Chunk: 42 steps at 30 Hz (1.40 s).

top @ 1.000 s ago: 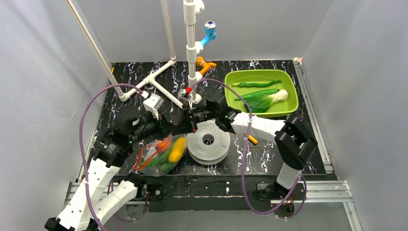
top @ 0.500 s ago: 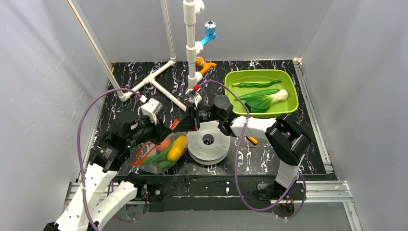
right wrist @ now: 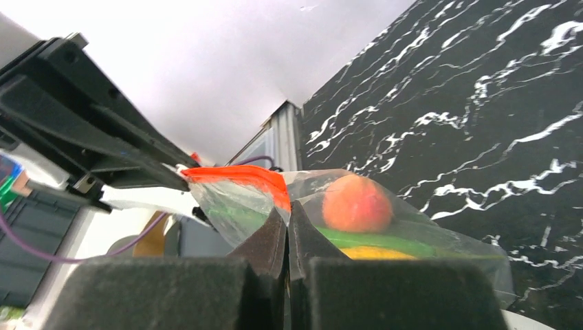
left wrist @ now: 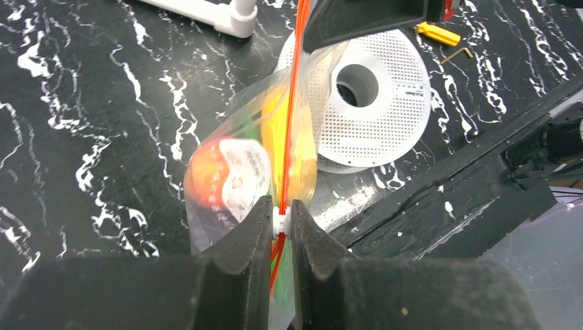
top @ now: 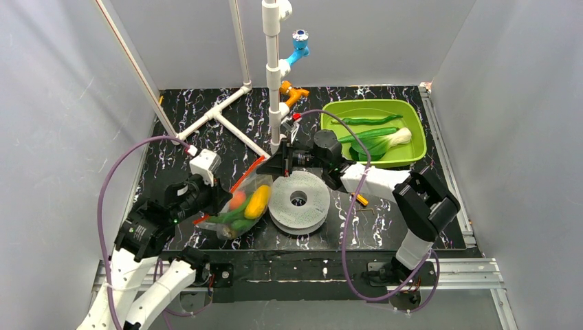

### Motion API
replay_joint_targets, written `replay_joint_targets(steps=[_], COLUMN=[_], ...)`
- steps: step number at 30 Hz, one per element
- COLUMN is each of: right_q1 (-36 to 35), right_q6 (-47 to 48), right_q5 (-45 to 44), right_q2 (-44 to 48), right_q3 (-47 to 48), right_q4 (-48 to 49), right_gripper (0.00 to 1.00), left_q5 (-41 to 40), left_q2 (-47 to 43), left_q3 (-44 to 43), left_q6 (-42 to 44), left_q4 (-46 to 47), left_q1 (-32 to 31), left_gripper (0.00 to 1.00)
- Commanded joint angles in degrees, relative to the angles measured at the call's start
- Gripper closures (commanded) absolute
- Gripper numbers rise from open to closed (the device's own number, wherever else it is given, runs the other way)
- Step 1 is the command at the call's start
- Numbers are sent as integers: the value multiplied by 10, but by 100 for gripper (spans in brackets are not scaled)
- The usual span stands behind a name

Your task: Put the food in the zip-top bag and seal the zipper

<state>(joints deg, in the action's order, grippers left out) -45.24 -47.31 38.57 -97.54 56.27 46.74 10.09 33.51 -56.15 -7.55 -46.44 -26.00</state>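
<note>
The clear zip-top bag (top: 242, 206) is stretched between my two grippers, next to a white disc. It holds an orange (top: 237, 200), a yellow ear of corn and green peppers (top: 234, 221). My left gripper (top: 218, 203) is shut on the white slider (left wrist: 281, 221) of the orange-red zipper (left wrist: 294, 103), about midway along the mouth. My right gripper (top: 272, 163) is shut on the bag's far corner (right wrist: 275, 189), by the strip. The orange (right wrist: 356, 201) shows through the plastic in the right wrist view.
A lime-green tray (top: 412, 124) at the back right holds a bok choy (top: 381, 143) and green peppers (top: 364, 119). A white perforated disc (top: 298, 199) lies right of the bag. White pipes (top: 220, 117) and a post (top: 273, 82) stand behind. A small screwdriver (top: 361, 199) lies right of the disc.
My left gripper has slid away from the right gripper toward the near left along the zipper strip. The right gripper shifted slightly right, and the bag is now stretched between them.
</note>
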Motion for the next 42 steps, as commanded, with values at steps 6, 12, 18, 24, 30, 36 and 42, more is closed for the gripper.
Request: replay_joint_targets(steps=[6,12,18,24,30,36,42], right_q1=[45,55,58,62,56,42,35], right_q6=[51,52,53,52,69,78,76], right_q5=[-146,-148,-147,-133,-82,-23,0], right_q2=[43,35,33,29,18,8,12], right_q3=[-6,-7,-9,-3,16,25,23], right_q4=[-51,-50,-43,-41,-35,-22,-21], right_gripper=[99,99,99,99,99,99,99], left_q5=[-54,-66,-64,-72,-50,-41,-16], left_q2=[-40,-39,-50,-62,-45,22,156], left_q3=[-54,-87,-102,-116,-102,-106,-142], left_q6=[-8,-53,-82,-95,-98,-74,-32], left_q4=[-117,-178,-221,-237,-203,-96,-28], left_q1=[-1,-1,-1,-1,-1,-1,-1], left_gripper=[100,100,100,100,72,20,15])
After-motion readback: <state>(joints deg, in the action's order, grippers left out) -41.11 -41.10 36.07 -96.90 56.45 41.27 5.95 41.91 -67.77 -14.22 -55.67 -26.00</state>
